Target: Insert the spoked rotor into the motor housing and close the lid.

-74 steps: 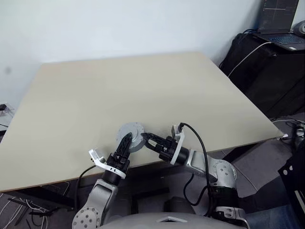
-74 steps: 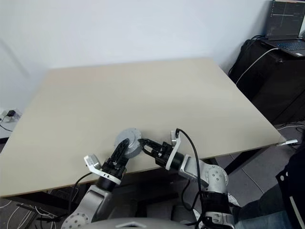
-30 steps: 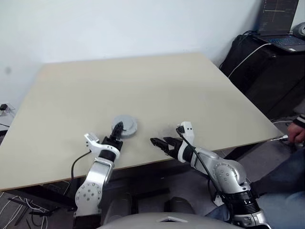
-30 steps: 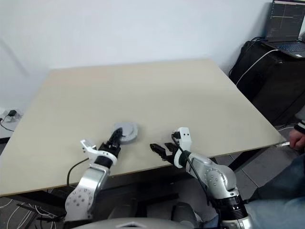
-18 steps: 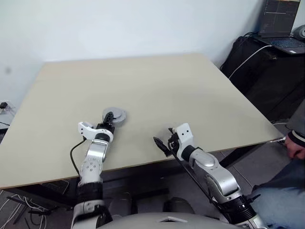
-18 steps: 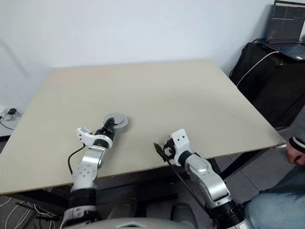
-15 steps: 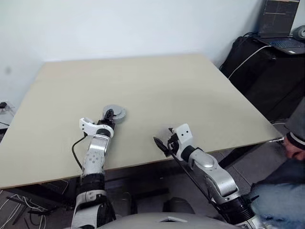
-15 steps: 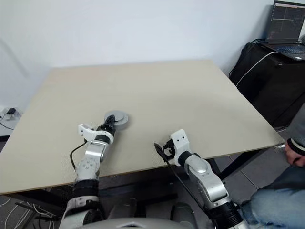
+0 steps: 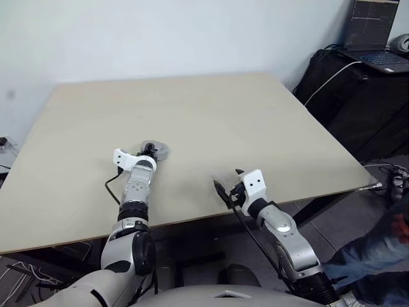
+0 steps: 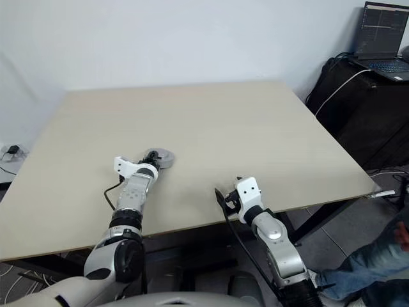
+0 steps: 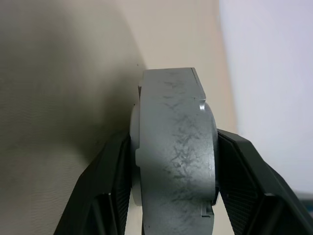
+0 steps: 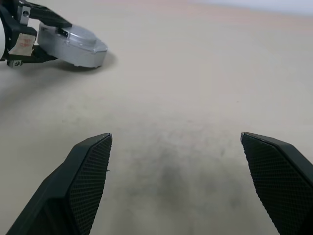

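Note:
The motor housing (image 9: 156, 152) is a round grey unit resting on the beige table (image 9: 211, 115), left of the middle. The lid (image 12: 78, 33) lies flat on top of it, closing it. The spoked rotor is hidden. My left gripper (image 9: 149, 151) reaches the housing from the near side; in the left wrist view its fingers (image 11: 115, 186) press against both sides of the grey body (image 11: 173, 147). My right gripper (image 9: 221, 190) hovers open near the table's front edge, well to the right of the housing, with nothing between its fingers (image 12: 90, 171).
A black cabinet with a laptop (image 9: 374, 38) and a white cable stands at the back right. A person's legs (image 9: 377, 262) show by the table's right front corner. Bare tabletop stretches behind and to the right of the housing.
My left arm has stretched forward and left, carrying the closed housing from the front edge farther onto the table. The right gripper has let go of it, rolled and stayed near the front edge.

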Tool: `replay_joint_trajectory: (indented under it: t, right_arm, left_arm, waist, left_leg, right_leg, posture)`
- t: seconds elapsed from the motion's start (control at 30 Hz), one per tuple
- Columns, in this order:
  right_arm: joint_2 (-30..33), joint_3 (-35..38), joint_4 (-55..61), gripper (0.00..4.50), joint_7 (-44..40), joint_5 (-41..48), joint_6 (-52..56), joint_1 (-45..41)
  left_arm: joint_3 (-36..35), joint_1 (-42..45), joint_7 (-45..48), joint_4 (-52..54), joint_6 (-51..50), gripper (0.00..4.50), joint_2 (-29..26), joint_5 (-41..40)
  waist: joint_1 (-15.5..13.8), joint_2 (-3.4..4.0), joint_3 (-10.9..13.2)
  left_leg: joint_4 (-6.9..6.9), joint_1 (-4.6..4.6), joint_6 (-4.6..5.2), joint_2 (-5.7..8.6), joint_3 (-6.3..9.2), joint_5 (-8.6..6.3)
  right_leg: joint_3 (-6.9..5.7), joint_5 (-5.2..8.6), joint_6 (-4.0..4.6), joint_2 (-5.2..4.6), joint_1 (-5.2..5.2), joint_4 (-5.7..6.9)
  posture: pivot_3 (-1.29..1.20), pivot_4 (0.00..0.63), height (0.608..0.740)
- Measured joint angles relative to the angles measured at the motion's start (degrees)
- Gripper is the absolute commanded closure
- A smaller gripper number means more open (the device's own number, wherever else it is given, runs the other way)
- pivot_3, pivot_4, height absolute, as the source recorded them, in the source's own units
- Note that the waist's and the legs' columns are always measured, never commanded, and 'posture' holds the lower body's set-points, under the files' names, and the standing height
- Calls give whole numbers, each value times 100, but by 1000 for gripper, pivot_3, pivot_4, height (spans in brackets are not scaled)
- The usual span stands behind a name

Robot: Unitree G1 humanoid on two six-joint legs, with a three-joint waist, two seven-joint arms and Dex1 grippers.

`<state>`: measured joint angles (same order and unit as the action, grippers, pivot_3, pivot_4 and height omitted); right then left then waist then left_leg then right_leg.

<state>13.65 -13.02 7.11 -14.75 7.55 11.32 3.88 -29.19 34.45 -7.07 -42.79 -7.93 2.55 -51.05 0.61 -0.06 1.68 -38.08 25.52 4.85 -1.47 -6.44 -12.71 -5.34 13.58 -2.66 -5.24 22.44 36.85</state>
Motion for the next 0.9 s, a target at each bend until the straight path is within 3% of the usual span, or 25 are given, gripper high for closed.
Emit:
replay_joint_trajectory:
  t: [0.13, 0.17, 0.7, 0.9]
  right_arm:
    - [-59, 18, 0, 0, -28, -27, 70, 67]
    - [-74, 18, 0, 0, -32, -27, 106, 70]
    - [-173, 64, 0, 0, -228, -31, 525, 76]
    - [-222, 65, -8, 0, -339, -32, 567, 18]
  left_arm:
    - [-63, -54, -71, 15, -73, 180, 2, 166]
    - [-25, -112, -72, 124, -137, 82, 0, 250]
    - [550, -2930, -458, 3977, -2529, 82, 185, 25]
    - [1108, -3853, -461, 5081, -2746, 82, 119, 351]
  waist:
    - [7, 0, -14]
    - [21, 4, -24]
    - [133, 39, -111]
    - [139, 49, -116]
  left_leg:
    - [0, -2, 0, -2, -1, 3]
    - [0, -4, 0, -2, -2, 3]
    - [46, -89, -7, -10, -21, -7]
    - [76, -88, -17, -8, -30, -8]
  right_leg:
    - [1, -11, 13, -4, 1, 1]
    - [3, -11, 14, -3, 2, 1]
    - [42, 13, 3, -39, -48, -5]
    - [74, 16, 18, -39, -25, -8]
  posture:
    - [0, 0, 740]
    - [0, 0, 740]
    - [0, 0, 740]
    - [0, 0, 740]
